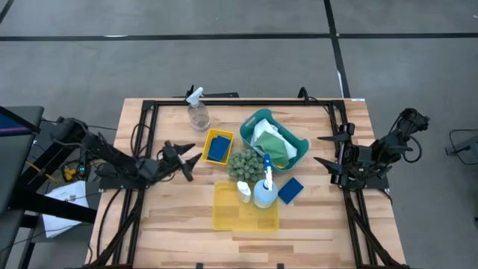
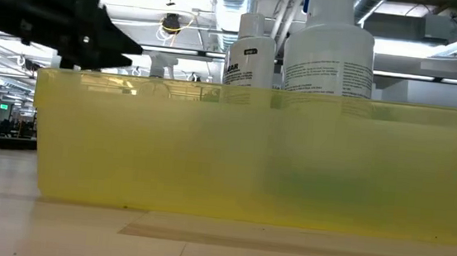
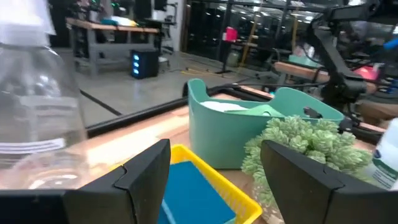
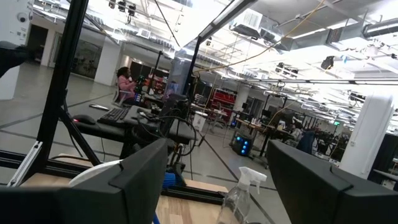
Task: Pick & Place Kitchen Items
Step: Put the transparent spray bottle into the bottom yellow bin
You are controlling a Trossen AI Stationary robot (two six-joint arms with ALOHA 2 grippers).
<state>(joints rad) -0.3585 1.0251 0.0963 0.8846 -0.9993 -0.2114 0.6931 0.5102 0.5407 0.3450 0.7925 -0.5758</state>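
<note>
Left gripper (image 1: 188, 158) open, empty, just beside small yellow bin (image 1: 217, 146) holding blue sponge (image 1: 218, 149). Approach step, likely clear spray bottle pick. Next: advance to clear spray bottle, close. Right gripper (image 1: 326, 149) open, waiting at right.

- A clear spray bottle (image 1: 198, 110) stands upright near my table's far edge.
- One blue sponge (image 1: 218, 148) lies in a small yellow bin.
- Another blue sponge (image 1: 290, 190) lies flat beside my blue-topped spray bottle (image 1: 265, 188) and small white bottle (image 1: 243, 191).
- White and green cloths (image 1: 266, 137) fill the teal basket.
</note>
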